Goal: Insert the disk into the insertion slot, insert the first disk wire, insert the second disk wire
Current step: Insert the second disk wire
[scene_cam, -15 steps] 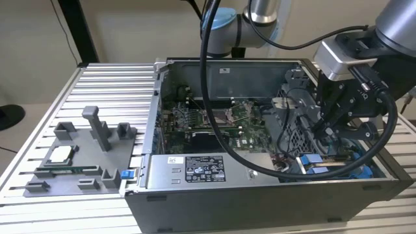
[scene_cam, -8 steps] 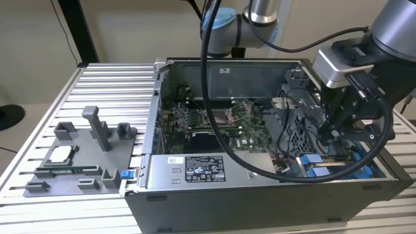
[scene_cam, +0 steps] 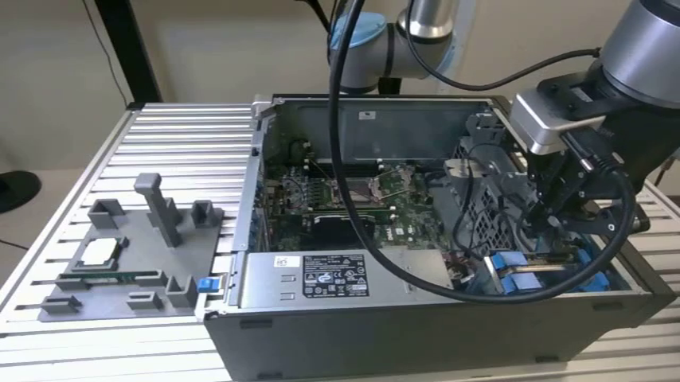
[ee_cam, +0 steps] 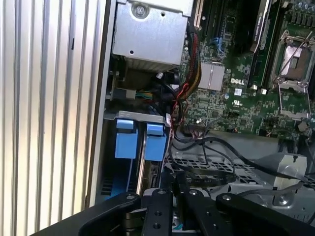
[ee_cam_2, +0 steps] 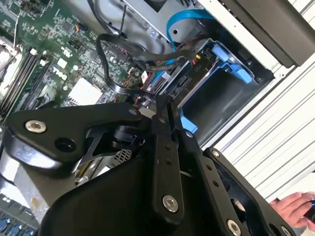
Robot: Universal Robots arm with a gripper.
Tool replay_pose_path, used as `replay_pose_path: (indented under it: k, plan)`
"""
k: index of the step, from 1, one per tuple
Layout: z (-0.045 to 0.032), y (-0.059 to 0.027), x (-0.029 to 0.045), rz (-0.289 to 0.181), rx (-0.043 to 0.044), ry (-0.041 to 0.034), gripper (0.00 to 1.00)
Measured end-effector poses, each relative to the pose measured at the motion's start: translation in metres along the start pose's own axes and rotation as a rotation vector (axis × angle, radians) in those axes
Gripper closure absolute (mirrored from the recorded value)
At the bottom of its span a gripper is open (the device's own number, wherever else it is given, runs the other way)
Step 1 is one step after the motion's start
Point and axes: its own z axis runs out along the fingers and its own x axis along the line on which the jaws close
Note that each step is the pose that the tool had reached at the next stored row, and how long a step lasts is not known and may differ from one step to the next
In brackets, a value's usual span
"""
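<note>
Disk wire point(ee_cam_2: 115, 64), black, loops from the gripper's point(ee_cam_2: 165, 105) closed fingertips, which pinch its connector beside the blue-railed insertion slot point(ee_cam_2: 224, 66) at upper right of the second wrist view. Arm point(scene_cam: 648, 48) reaches steeply down into the open computer case point(scene_cam: 425, 334), lower right in the exterior view.

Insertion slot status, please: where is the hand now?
Hand low inside the case, over insertion slot. Fingers pinched on a black cable. Cables crowd the slot.

Silver-grey arm point(scene_cam: 648, 40), blue joint caps; black screwed end effector point(ee_cam_2: 165, 115); black cables point(scene_cam: 338, 119)
</note>
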Motion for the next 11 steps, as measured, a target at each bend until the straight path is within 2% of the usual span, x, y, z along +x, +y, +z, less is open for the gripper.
replay_pose_path:
  k: [4,7,11]
  plan:
    - [0.0007,0.0001,0.0001,0.000,0.0007,-0.0003,1.00]
    - [0.0039,0.0005,0.0006,0.005,0.0094,0.0015,1.00]
    - [0.0079,0.0008,0.0011,0.050,0.0175,0.0068,1.00]
